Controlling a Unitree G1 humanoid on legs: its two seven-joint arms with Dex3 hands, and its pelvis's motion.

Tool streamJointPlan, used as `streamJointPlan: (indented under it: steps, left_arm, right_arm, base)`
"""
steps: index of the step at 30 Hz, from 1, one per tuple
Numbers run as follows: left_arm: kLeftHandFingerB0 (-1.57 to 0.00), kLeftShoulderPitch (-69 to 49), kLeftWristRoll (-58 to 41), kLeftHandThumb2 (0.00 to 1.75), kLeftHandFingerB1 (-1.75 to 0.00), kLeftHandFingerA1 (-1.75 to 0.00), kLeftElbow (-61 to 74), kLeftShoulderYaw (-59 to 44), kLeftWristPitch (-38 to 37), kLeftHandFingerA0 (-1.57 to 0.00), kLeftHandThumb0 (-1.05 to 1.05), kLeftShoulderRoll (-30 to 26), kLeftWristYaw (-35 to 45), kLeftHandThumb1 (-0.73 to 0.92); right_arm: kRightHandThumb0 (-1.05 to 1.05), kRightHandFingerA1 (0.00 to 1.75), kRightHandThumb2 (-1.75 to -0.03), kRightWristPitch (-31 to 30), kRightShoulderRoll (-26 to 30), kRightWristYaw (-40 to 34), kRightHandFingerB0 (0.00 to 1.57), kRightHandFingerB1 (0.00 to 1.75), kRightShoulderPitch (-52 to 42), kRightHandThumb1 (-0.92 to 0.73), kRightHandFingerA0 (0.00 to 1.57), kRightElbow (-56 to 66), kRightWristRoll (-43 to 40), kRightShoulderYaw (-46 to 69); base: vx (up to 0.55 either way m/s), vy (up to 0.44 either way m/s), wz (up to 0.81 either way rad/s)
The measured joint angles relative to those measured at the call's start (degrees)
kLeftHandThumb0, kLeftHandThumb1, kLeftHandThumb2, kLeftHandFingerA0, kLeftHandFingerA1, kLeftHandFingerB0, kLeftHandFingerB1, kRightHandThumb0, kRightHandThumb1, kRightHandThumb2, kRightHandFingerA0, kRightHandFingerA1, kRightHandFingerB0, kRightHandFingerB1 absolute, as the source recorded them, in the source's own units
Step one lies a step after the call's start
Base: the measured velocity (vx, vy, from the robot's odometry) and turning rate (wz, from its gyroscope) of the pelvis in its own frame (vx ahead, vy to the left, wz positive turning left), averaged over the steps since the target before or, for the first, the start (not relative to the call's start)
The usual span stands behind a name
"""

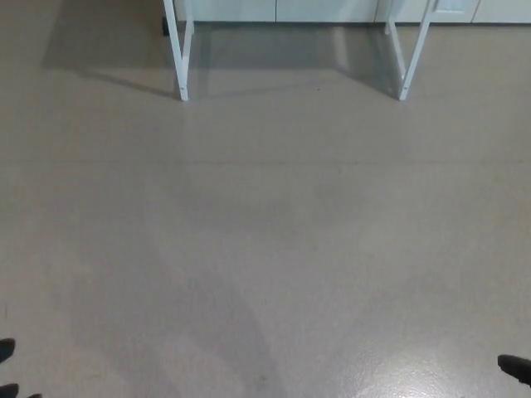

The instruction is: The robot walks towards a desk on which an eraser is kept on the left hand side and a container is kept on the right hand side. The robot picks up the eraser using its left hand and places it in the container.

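The head view looks down on a wide stretch of smooth grey-beige floor (265,232), filling almost the whole frame, with soft shadows sweeping across the lower middle. Along the top edge, only the white metal legs of the counter show: one leg (181,58) at upper left, another slanted leg (413,58) at upper right, both planted on the floor. Behind them runs a pale wall base (282,10) across the top of the frame. Between the two legs and the bottom edge, the floor lies open from side to side.

At the lower left corner, a sliver of the black left robot hand (7,365) pokes into the picture; at the lower right edge, a dark tip of the right robot hand (516,366) shows. Too little of either is visible, so I cannot tell whether they are spread or closed. The counter's top is outside the frame, so the eraser and container are out of view, and their place relative to either robot hand cannot be told.
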State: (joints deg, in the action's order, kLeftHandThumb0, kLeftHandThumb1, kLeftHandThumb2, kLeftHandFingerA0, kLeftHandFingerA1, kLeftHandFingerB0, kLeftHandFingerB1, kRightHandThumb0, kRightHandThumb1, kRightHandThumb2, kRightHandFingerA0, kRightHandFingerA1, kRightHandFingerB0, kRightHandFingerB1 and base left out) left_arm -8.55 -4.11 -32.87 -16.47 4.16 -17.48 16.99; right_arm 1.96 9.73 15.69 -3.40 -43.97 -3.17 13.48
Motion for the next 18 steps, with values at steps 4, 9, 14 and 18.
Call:
streamJointPlan:
  steps: [4,9,14,18]
  left_arm:
    - [-0.13,-1.8,-1.5,0.86,-0.48,-0.54,0.5,-0.3,0.0,-0.25,-0.06,-0.1,2.1,0.41]
    - [-0.12,-6.6,-1.9,0.87,-0.47,-0.54,1.3,-0.1,0.0,-0.22,-0.04,-0.1,3.3,0.43]
    - [-0.14,-11.3,-1.8,0.85,-0.48,-0.56,1.5,0.6,-0.2,-0.29,-0.07,-0.1,4.3,0.40]
    - [-0.16,-12.5,-1.7,0.85,-0.49,-0.55,1.6,1.0,-0.6,-0.28,-0.06,-0.1,4.3,0.40]
  right_arm:
    - [-0.23,0.67,-0.83,0.9,0.0,1.5,0.19,0.55,-1.2,-0.31,0.42,-0.2,-1.1,0.1]
    - [-0.23,0.66,-0.82,1.8,-0.1,2.9,0.19,0.55,-5.2,-0.30,0.41,-0.3,-1.8,0.0]
    - [-0.27,0.66,-0.83,3.6,-0.1,4.1,0.18,0.55,-8.5,-0.31,0.40,-1.9,-1.8,-0.9]
    - [-0.26,0.66,-0.82,4.9,-0.1,4.8,0.18,0.54,-9.2,-0.30,0.41,-2.9,-1.8,-1.4]
  base:
    - [0.00,0.000,0.00]
    - [0.00,0.000,0.00]
    - [0.00,0.000,0.00]
    - [0.00,0.000,0.00]
